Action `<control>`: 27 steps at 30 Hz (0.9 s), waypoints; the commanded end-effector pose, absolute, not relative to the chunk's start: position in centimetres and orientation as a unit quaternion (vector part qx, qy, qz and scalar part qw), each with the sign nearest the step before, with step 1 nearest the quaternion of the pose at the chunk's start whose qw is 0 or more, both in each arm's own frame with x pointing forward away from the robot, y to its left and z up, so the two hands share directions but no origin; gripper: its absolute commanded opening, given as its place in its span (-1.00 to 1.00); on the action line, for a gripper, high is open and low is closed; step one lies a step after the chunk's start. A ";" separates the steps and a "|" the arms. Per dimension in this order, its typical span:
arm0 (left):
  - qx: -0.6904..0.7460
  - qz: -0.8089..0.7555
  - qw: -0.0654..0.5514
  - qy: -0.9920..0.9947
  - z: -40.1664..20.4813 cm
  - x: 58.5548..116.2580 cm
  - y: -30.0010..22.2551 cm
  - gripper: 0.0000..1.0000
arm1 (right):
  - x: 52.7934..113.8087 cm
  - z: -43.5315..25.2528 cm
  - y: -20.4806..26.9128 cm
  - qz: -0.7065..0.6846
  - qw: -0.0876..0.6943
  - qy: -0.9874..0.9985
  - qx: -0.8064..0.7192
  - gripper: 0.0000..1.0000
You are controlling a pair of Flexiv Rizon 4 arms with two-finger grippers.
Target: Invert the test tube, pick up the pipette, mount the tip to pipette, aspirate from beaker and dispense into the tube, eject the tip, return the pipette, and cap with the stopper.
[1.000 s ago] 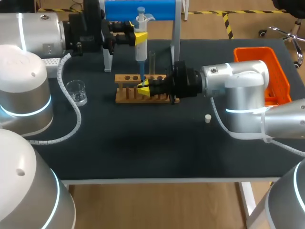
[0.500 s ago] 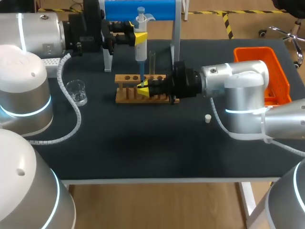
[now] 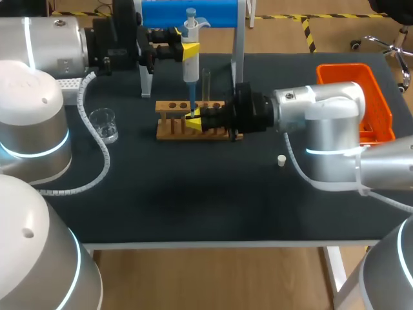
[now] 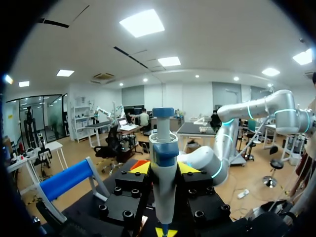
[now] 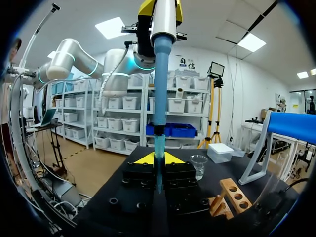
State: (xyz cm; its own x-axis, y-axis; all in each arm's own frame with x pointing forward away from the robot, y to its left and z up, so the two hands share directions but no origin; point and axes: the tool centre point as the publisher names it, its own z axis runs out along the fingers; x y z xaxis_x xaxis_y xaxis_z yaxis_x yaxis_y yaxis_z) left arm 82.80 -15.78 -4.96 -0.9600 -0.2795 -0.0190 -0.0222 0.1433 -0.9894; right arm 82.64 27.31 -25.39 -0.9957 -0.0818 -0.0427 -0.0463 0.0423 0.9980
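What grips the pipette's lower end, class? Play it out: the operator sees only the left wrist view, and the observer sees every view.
Observer: The right pincer is shut on the pipette tip from two sides, just above the wooden rack.
Operator: Where is the test tube?
Observer: The test tube stands upright in the rack, just right of the pipette.
Operator: And the stopper?
Observer: The stopper lies on the table, apart from the rack, close to the right arm.
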 end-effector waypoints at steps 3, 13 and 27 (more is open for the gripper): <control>-0.100 -0.647 0.100 0.749 -5.1 82.8 -15.8 -1.00 | 82.5 -24.8 27.1 -0.690 0.013 -0.723 0.044 -1.00; -0.100 -0.647 0.100 0.749 -5.1 82.8 -15.8 -1.00 | 82.4 -24.3 27.0 -0.694 0.019 -0.719 0.026 -1.00; -0.100 -0.647 0.100 0.749 -5.1 82.8 -15.8 -1.00 | 82.3 -22.6 26.6 -0.697 0.014 -0.717 0.014 -1.00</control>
State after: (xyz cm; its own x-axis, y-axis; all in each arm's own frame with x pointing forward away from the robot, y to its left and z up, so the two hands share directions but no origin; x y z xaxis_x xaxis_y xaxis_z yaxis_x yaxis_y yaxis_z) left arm 82.81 -15.80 -4.44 -0.9597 -0.2802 -0.0207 -0.0196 0.1403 -0.9899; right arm 82.69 26.86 -23.98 -0.9988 -0.0490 0.0032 0.0021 0.0235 0.9997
